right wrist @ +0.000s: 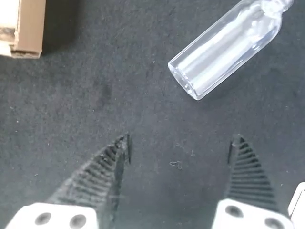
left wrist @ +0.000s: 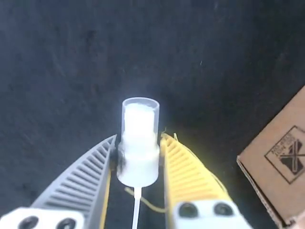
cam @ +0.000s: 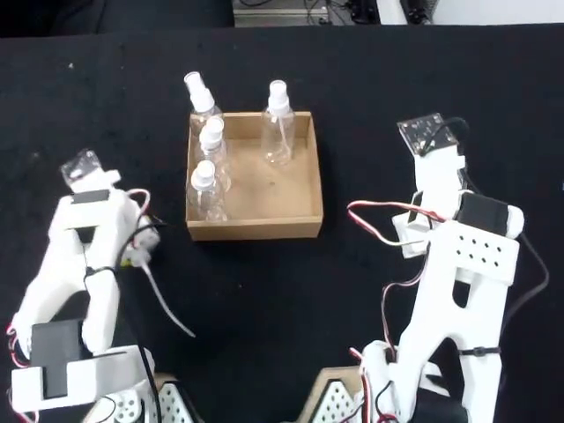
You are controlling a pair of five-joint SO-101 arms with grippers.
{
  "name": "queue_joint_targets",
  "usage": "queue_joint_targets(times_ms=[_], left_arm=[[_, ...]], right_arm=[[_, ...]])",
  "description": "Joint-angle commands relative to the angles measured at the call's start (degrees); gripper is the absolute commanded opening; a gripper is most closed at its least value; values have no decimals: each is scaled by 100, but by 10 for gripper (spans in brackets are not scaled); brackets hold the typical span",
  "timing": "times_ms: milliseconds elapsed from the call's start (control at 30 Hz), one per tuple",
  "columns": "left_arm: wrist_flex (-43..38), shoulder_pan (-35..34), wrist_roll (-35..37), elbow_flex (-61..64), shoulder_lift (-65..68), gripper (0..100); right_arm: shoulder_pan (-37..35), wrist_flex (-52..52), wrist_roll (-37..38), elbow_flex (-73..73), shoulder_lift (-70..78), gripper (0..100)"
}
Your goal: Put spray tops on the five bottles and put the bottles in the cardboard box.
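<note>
In the high view, the cardboard box (cam: 256, 231) was seen at 12 o'clock from the middle of the black table (cam: 370, 70). 4 capped bottles (cam: 278, 123) were counted upright in it: 3 along its 9 o'clock wall and 1 near its 1 o'clock corner. Its floor from 3 to 6 o'clock was left bare, so room for 1 more bottle was judged to be there. At 8 o'clock from the box, a spray top (cam: 139, 249) was seen at the left arm (cam: 79, 256), its dip tube (cam: 167, 304) trailing toward 5 o'clock. Open cloth lay between the 2 arms at 6 o'clock from the box.

In the left wrist view, the left gripper (left wrist: 138, 138) was shown clamped on the spray top (left wrist: 139, 148), 1 finger on each side of its collar. A corner of the box (left wrist: 281, 162) was seen near, but apart.

In the right wrist view, the right gripper (right wrist: 178, 143) was held over the table with its fingers wide apart and nothing between them. A bare bottle (right wrist: 228, 45) lay on its side just ahead, uncapped, with the box edge (right wrist: 28, 28) well apart from it.

4 of 5 bottles were judged finished; the last remained to be capped and boxed.
</note>
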Motion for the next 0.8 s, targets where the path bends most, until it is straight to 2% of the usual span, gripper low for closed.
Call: queue_joint_targets(times_ms=[0, 200, 433, 600, 767], left_arm=[[-53, -716, -941, -752, -88, 52], [79, -1297, -1125, -1543, -97, 51], [1380, -1297, -1108, -2527, -97, 51], [1653, -1305, -1116, -2747, -97, 51], [1609, -1305, -1125, -2721, -97, 51]], right_arm=[[114, -202, -18, -48, 75, 293], [185, -1327, -1495, -31, 84, 293], [237, -2303, -2549, -286, 1042, 296], [325, -1987, -3323, -1666, 2695, 297], [431, -1029, -3789, -3556, 4171, 297]])
